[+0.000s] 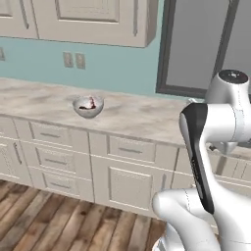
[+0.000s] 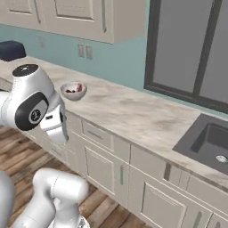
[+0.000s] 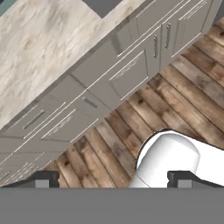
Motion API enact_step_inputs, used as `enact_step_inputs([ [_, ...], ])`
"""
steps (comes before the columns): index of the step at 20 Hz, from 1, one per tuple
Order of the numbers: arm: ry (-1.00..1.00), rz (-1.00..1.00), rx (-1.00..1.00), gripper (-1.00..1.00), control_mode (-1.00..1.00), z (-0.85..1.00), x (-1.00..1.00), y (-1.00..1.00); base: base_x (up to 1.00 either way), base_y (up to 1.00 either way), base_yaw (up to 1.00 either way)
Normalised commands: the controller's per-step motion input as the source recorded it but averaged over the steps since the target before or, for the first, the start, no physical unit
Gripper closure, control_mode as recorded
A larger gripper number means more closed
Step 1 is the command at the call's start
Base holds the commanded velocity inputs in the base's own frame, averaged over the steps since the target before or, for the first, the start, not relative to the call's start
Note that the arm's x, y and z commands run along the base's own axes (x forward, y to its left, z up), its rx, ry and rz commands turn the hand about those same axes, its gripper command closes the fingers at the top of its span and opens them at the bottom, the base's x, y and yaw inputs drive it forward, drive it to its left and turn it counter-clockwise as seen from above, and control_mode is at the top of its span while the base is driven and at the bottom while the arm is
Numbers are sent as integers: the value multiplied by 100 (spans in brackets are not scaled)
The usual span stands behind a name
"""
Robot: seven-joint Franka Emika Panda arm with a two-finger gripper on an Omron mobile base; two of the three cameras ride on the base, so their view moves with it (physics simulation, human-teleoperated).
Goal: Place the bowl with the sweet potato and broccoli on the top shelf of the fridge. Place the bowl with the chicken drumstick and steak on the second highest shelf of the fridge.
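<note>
A whitish bowl (image 1: 88,106) (image 2: 73,91) stands on the marble counter near the wall outlets. Inside it lie the pinkish-red steak (image 1: 91,102) (image 2: 79,87) and the dark chicken drumstick (image 1: 84,107) (image 2: 69,91). My arm is folded in front of the counter, well short of the bowl. In the hand view my gripper (image 3: 114,180) points down at the wooden floor and the cabinet fronts, open, with its fingertips (image 3: 46,179) far apart and nothing between them. The bowl with sweet potato and broccoli, the fridge and its shelves are out of view.
The counter (image 1: 142,115) (image 2: 133,113) runs over rows of drawers and cabinet doors. A dark sink (image 2: 209,142) is set in it at the right, below a window (image 2: 191,49). A dark blue appliance (image 2: 11,50) stands at the far left. Wall cabinets (image 1: 93,19) hang above.
</note>
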Motion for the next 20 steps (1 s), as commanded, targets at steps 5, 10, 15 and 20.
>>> enact_step_inputs([
  [5,0,0,0,-100,100,0,0,0,100,100,-44],
  [10,0,0,0,-100,100,0,0,0,100,100,-42],
  [15,0,0,0,-100,100,0,0,0,98,100,-45],
  [20,0,0,0,-100,100,0,0,0,24,100,-49],
])
